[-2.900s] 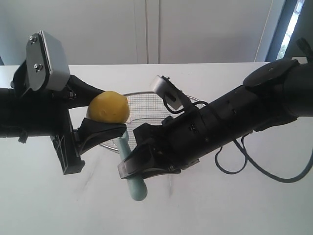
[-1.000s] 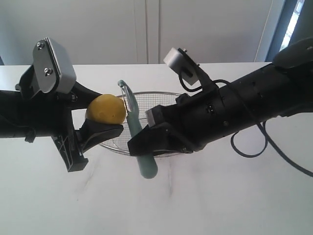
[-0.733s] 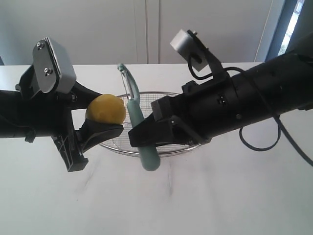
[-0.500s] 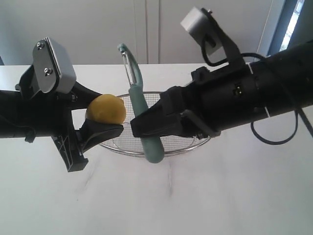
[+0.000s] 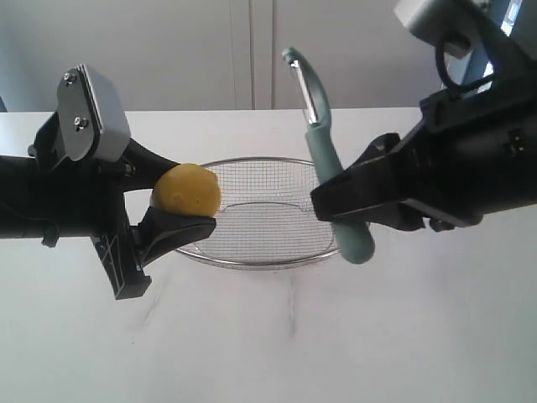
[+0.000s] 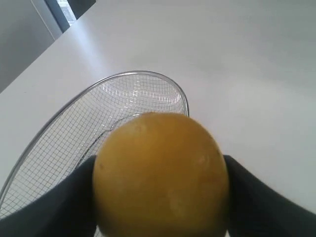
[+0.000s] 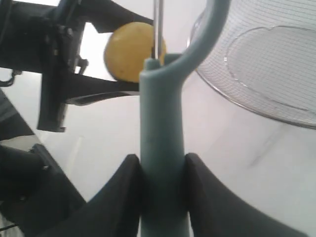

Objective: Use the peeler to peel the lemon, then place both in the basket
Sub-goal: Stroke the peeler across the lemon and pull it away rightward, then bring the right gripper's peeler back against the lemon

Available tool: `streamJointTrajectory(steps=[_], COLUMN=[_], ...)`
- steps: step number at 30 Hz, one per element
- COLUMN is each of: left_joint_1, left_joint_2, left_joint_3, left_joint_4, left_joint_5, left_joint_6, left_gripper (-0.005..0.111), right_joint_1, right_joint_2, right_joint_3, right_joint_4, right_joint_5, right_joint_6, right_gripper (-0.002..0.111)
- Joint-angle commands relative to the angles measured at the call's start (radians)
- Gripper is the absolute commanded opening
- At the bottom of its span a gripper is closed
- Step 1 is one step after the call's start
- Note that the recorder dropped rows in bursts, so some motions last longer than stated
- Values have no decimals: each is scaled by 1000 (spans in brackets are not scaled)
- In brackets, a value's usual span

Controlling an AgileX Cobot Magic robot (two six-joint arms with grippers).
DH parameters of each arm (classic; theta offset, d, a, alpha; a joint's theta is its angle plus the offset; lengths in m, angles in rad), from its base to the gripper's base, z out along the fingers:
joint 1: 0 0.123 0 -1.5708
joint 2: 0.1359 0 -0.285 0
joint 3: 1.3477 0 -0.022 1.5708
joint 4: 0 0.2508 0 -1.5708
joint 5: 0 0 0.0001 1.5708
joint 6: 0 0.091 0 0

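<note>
At frame left the left gripper is squeezing the round, probably slippery lemon across its middle, while the right gripper is pinching the stiff peeler by its handle.

basket on table, centre; lemon above its left rim; peeler above its right rim, head up

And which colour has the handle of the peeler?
Pale teal-green; the peeler handle shows best in the right wrist view.
</note>
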Motion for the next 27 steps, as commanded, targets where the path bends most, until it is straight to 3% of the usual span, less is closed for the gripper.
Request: streamJointTrajectory(steps=[1,6,18,21,27], left_joint_1=[-4,-4,-4,-4,-4], left_joint_2=[-2,-2,-2,-2,-2], left_joint_3=[-6,-6,-6,-6,-6], left_joint_4=[-25,-25,-25,-25,-25], left_joint_5=[48,59,64,64,64], left_joint_6=[159,159,159,159,159], left_gripper=[0,0,0,0,0], right_joint_1=[-8,-8,-8,-8,-6], right_joint_2=[-27,-15,203,273,433], right_joint_3=[-5,61,149,149,149], right_joint_4=[-186,-311,-307,-254,174], right_joint_5=[-33,-151,-258,-258,-196], right_joint_6=[118,224,227,199,-200], right_gripper=[0,0,0,0,0])
